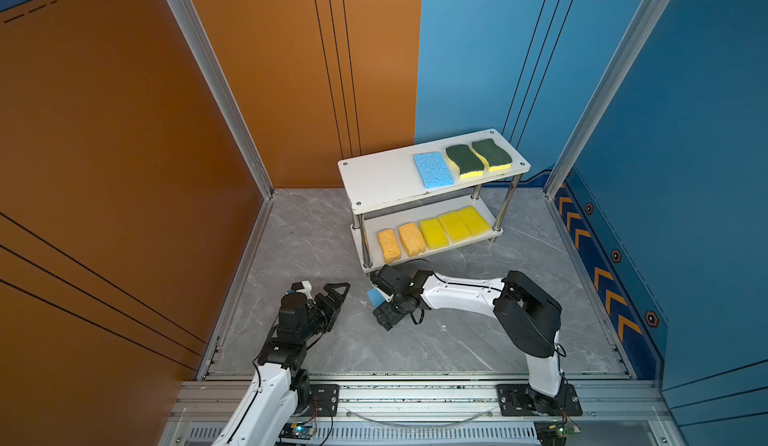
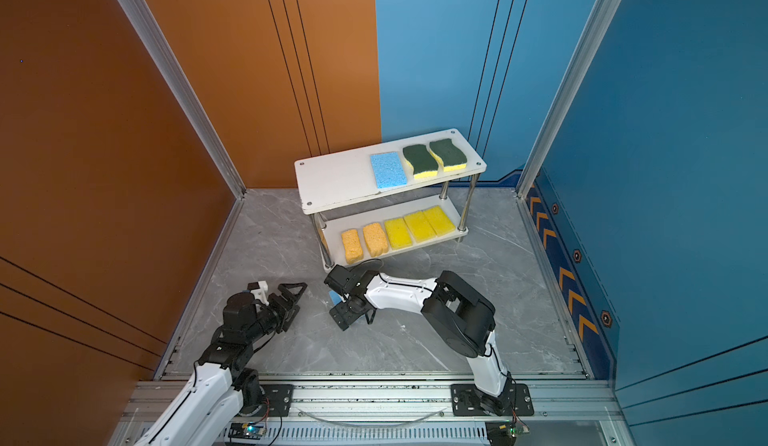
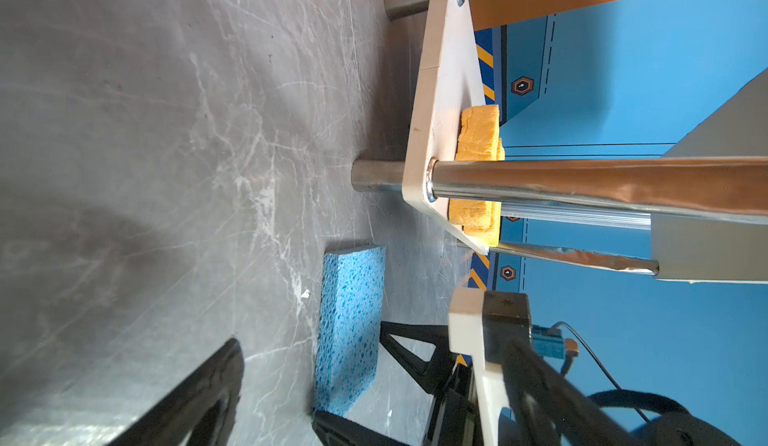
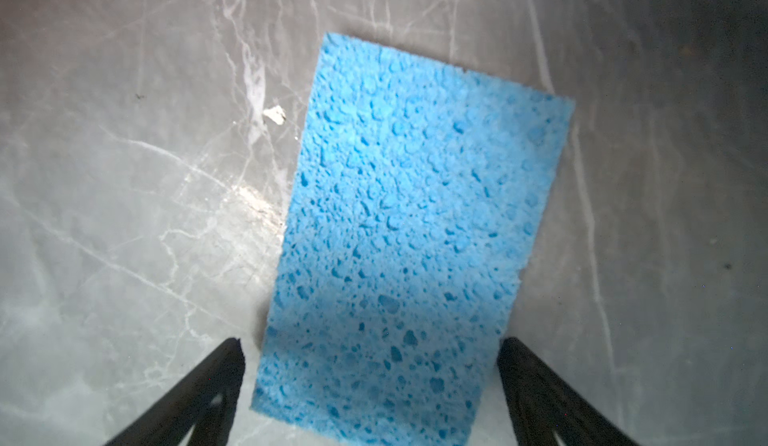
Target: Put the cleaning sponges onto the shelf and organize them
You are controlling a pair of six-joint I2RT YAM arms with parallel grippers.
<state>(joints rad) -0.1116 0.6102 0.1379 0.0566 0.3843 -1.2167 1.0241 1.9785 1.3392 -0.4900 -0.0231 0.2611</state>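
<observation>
Blue and porous, the loose sponge [image 4: 399, 232] lies flat on the grey marbled tabletop [image 4: 124, 215]. In both top views it sits near the middle of the frame, just below the lower left corner of the shelf [image 1: 374, 182]. The right tool [image 4: 372, 346] hangs over it with its fingers apart, one along each long side. They are close to the sponge, but a sliver of tabletop shows beside one finger.

The left tool [image 1: 341, 287], left of centre in a top view, is turned on its side a little way from the sponge. Its fingers are spread with nothing between them.

On the shelf's top board, toward the right end, lie a shelved blue sponge [image 1: 433, 169] and two green-topped sponges [image 1: 464, 160]. The lower board carries two orange sponges [image 1: 389, 245] and three yellow sponges [image 1: 454, 225] in one row.
</observation>
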